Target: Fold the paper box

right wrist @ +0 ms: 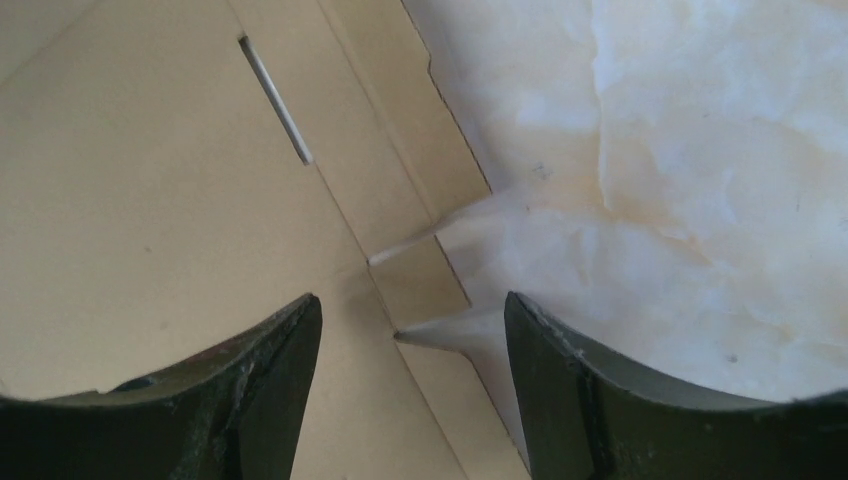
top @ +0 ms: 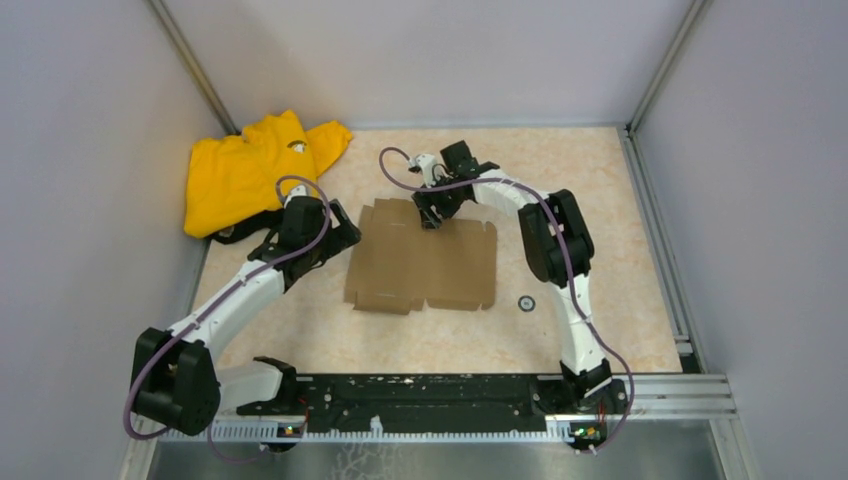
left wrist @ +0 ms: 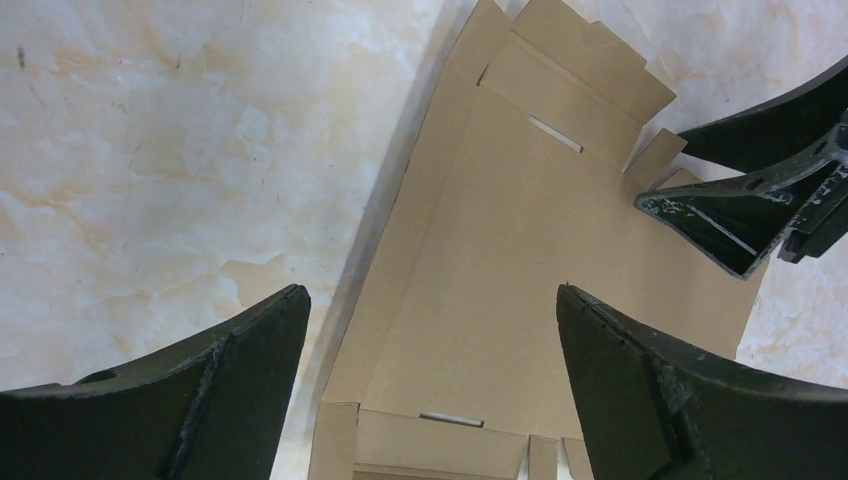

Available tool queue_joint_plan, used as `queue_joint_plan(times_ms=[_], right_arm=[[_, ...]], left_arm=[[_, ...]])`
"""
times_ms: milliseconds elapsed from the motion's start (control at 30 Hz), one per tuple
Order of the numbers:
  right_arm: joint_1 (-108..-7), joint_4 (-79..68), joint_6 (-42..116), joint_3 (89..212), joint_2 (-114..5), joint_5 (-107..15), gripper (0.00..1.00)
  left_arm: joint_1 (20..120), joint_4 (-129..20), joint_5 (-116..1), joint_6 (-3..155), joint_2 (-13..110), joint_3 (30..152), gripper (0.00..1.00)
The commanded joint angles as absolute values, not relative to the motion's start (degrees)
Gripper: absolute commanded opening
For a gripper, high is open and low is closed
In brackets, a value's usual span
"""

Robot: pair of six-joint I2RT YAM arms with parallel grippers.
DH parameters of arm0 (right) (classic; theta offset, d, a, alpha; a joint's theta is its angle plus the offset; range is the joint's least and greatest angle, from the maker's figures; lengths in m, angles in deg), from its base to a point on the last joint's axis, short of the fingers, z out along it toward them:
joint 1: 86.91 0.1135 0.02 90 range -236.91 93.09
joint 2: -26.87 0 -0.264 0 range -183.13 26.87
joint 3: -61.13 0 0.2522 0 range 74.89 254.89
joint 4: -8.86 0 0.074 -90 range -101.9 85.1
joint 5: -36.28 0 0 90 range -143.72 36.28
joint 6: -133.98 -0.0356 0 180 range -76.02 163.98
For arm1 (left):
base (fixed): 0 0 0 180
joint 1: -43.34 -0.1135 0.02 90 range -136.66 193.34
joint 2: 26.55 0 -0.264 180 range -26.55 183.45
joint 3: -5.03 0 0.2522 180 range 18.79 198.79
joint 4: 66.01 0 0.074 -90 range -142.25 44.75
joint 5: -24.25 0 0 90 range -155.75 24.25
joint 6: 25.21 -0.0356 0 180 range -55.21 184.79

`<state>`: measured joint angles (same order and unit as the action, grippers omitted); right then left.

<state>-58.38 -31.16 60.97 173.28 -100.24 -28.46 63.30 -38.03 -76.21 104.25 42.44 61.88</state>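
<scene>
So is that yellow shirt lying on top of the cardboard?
No, the yellow garment lies apart from the paper box, by the back-left corner.

A table [top: 610, 180] with a pale, marbled beige top is shown, and the paper box [top: 420, 265] is laid on it flat and unfolded, brown side up, with its flaps and tabs spread out around the edges. A crumpled yellow garment [top: 245, 170] is seen beyond the box's far left corner, apart from the cardboard. A small dark ring [top: 525, 303] is set just off the box's near right corner, not touching it.
</scene>
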Motion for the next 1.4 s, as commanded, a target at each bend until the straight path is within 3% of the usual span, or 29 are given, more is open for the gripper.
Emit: queue_joint_plan(times_ms=[0,200,400,767,1067,1367], right_arm=[[-57.5,-31.4,62.0,177.7,-102.2,-27.1,0.66],[-57.2,-29.5,61.0,176.2,-102.2,-28.1,0.61],[-57.2,-27.3,59.9,173.8,-101.1,-27.7,0.49],[-57.2,-25.4,59.0,170.6,-98.0,-27.4,0.03],[-57.2,-21.1,52.8,162.7,-90.4,-34.6,0.00],[-57.1,-14.5,36.6,146.4,-78.6,-52.0,0.00]], left_arm=[[62.6,-37.3,-75.7,104.4,40.9,61.2,0.99],[62.2,-37.4,-75.7,104.1,40.2,60.7,0.99],[62.1,-37.7,-75.3,104.1,40.2,60.0,0.99],[62.1,-38.4,-74.9,104.3,40.6,59.3,0.99],[61.9,-38.6,-75.2,104.0,40.9,59.7,0.99],[61.7,-40.6,-72.7,104.2,43.4,60.4,0.99]])
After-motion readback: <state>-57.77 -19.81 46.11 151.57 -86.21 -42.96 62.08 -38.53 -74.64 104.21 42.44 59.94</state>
